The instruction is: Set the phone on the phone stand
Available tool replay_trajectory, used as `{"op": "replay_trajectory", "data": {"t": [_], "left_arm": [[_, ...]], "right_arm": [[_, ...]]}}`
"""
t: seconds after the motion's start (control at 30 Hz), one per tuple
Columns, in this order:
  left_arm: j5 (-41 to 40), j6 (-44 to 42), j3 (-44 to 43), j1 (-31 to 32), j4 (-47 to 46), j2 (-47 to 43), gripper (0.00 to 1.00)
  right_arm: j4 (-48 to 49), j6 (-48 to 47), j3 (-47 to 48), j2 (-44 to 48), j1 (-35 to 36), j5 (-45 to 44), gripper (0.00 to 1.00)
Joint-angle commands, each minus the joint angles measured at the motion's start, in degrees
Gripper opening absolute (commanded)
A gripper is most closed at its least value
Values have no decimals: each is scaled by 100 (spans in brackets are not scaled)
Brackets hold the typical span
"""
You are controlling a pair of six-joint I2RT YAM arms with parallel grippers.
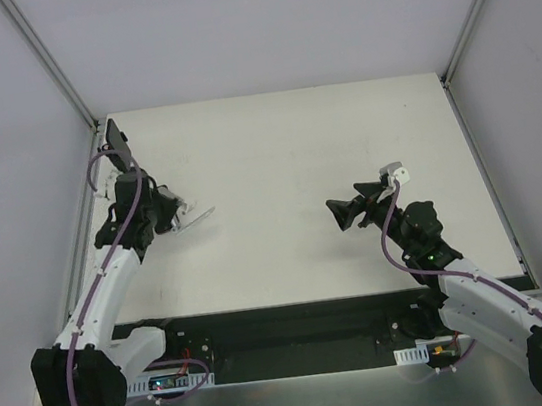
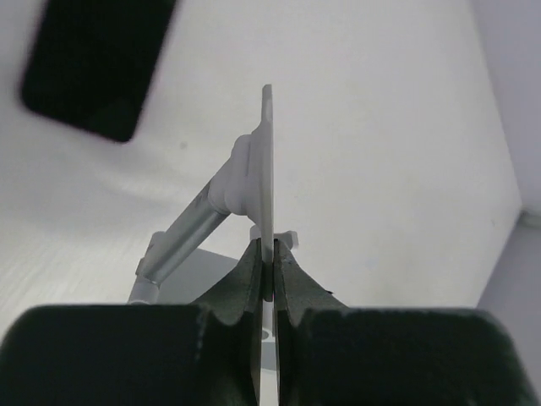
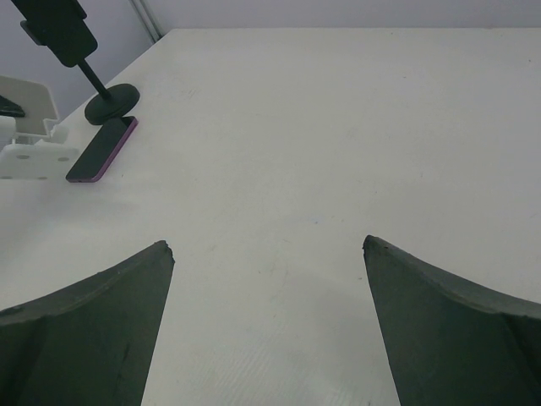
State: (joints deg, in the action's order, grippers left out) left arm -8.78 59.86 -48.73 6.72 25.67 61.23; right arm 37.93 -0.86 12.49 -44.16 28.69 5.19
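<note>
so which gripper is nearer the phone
Left. The left gripper, shut on the white stand, is close beside the phone; the right gripper hangs open well across the table to its right.

The white table [image 1: 295,159] carries a flat phone [image 3: 103,149] near the phone stand [image 1: 192,216].

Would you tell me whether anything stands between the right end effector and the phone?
Nothing visible does: only bare table lies between the open right end effector and the phone. A black round base sits beyond it.
</note>
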Motion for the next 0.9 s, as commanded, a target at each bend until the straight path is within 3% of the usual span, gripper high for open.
{"op": "replay_trajectory", "data": {"t": [0.0, 0.03, 0.2, 0.3, 0.5, 0.67, 0.87], "left_arm": [[2079, -1641, 1003, 224, -3598, -191, 0], [2595, -1853, 1075, 355, -4509, -104, 0], [3854, -3328, 1024, 1084, -6256, 976, 0], [4445, -3690, 1006, 1594, -7582, 1662, 0], [5576, -3254, 638, 1806, -9702, 3261, 0], [5957, -3032, 356, 1912, -9915, 3992, 0], [6159, -3243, 382, 1912, -9107, 4046, 4]], "right_arm": [[311, 51, 104, 4, -39, 26, 97], [311, 51, 113, -5, -39, 26, 97], [311, 60, 139, -110, -39, 52, 97], [320, 51, 166, -172, -39, 61, 97], [329, 60, 210, -330, -30, 96, 97], [329, 51, 219, -356, -39, 87, 97], [329, 51, 236, -374, -39, 114, 97]]}}
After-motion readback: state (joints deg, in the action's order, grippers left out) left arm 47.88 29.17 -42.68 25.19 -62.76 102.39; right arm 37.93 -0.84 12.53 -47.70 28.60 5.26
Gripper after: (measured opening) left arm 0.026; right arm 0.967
